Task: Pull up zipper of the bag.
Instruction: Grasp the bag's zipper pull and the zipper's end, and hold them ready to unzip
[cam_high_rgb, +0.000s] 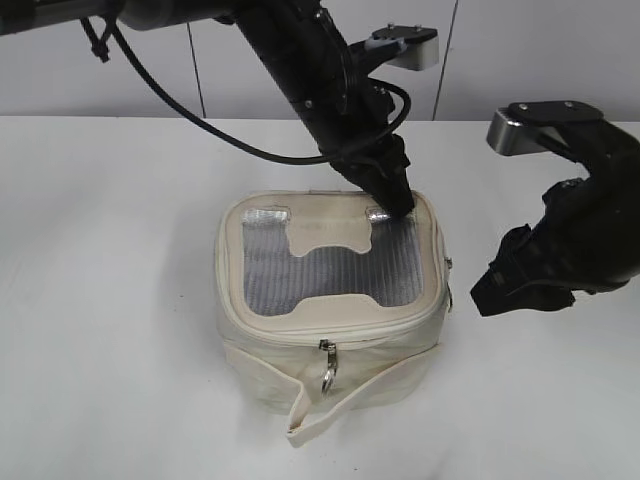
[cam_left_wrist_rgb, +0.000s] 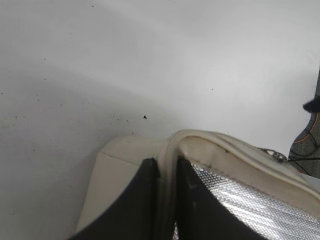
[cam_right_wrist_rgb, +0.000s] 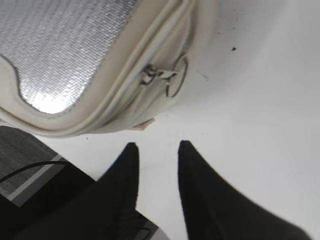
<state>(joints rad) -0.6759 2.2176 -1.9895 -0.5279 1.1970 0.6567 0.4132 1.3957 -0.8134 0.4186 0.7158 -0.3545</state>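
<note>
A cream bag (cam_high_rgb: 330, 345) with a silver quilted lid panel (cam_high_rgb: 330, 270) sits on the white table. One zipper pull with a ring (cam_high_rgb: 327, 368) hangs at its front; another (cam_right_wrist_rgb: 162, 76) shows on its right side in the right wrist view. My left gripper (cam_high_rgb: 398, 200) reaches across to the bag's back right corner and is shut on the bag's rim (cam_left_wrist_rgb: 169, 165). My right gripper (cam_right_wrist_rgb: 157, 147) is open and empty, hovering to the right of the bag (cam_high_rgb: 520, 285), apart from it.
A loose cream strap (cam_high_rgb: 345, 405) trails from the bag's front onto the white table (cam_high_rgb: 110, 300). A black cable (cam_high_rgb: 190, 115) hangs from the left arm behind the bag. A wall stands at the back.
</note>
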